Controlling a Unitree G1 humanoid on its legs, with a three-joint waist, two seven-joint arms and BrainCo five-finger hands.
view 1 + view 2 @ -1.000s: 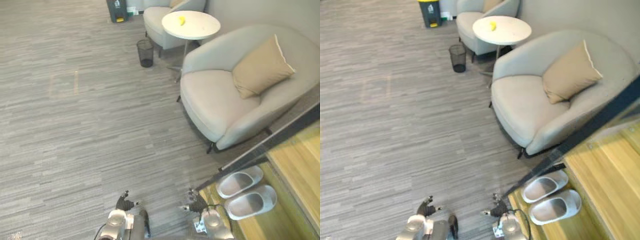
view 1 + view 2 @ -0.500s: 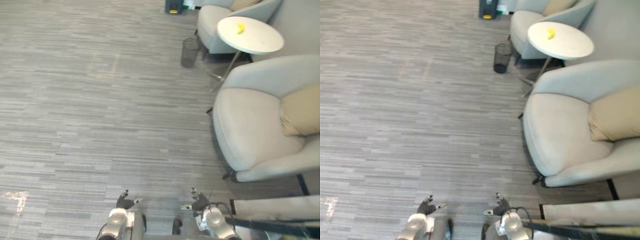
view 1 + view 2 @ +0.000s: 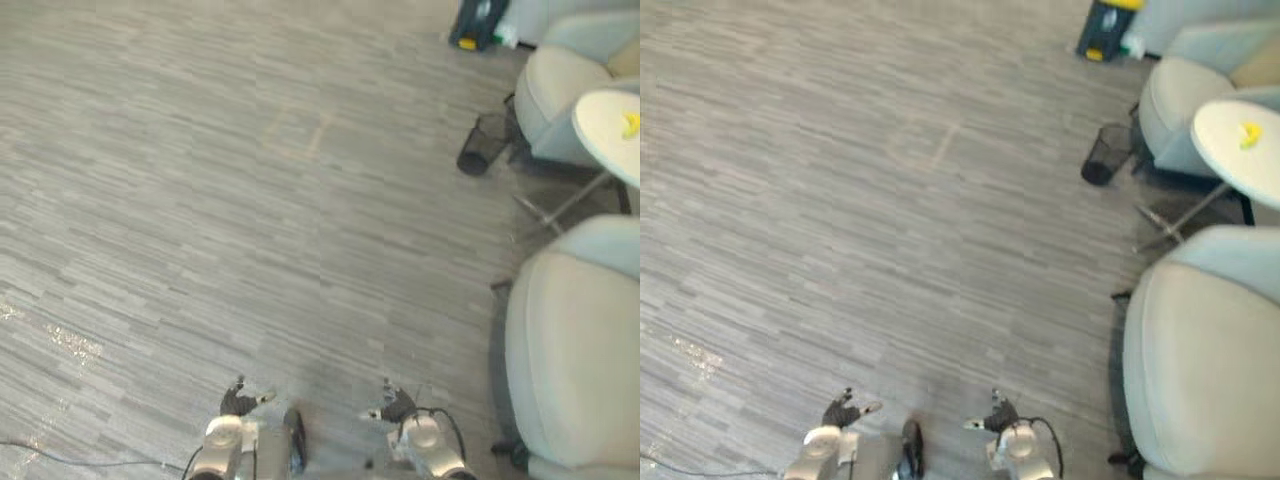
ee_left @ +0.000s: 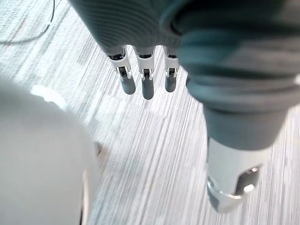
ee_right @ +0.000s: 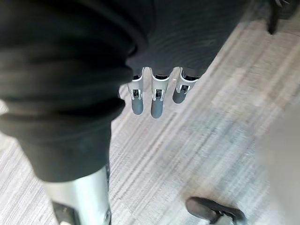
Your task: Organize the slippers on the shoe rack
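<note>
My left hand (image 3: 238, 401) hangs low over the grey carpet at the bottom of the eye views, with my right hand (image 3: 396, 406) beside it. In the left wrist view the left hand's fingers (image 4: 146, 87) are straight and its thumb (image 4: 230, 187) stands apart, with carpet beyond them. The right hand's fingers (image 5: 157, 101) are likewise straight over the carpet, thumb (image 5: 80, 201) apart. Both hands are open and hold nothing.
A light grey armchair (image 3: 575, 370) stands close at the right. Beyond it are a round white table (image 3: 612, 122) with a small yellow thing (image 3: 630, 124), a black mesh bin (image 3: 480, 146) and a second armchair (image 3: 558, 84). Striped grey carpet (image 3: 200, 200) stretches ahead and left.
The camera has swung left: the whole picture shifted right, and the wooden rack with the pair of pale slippers passed out at the lower right. Both hands keep their pose.
</note>
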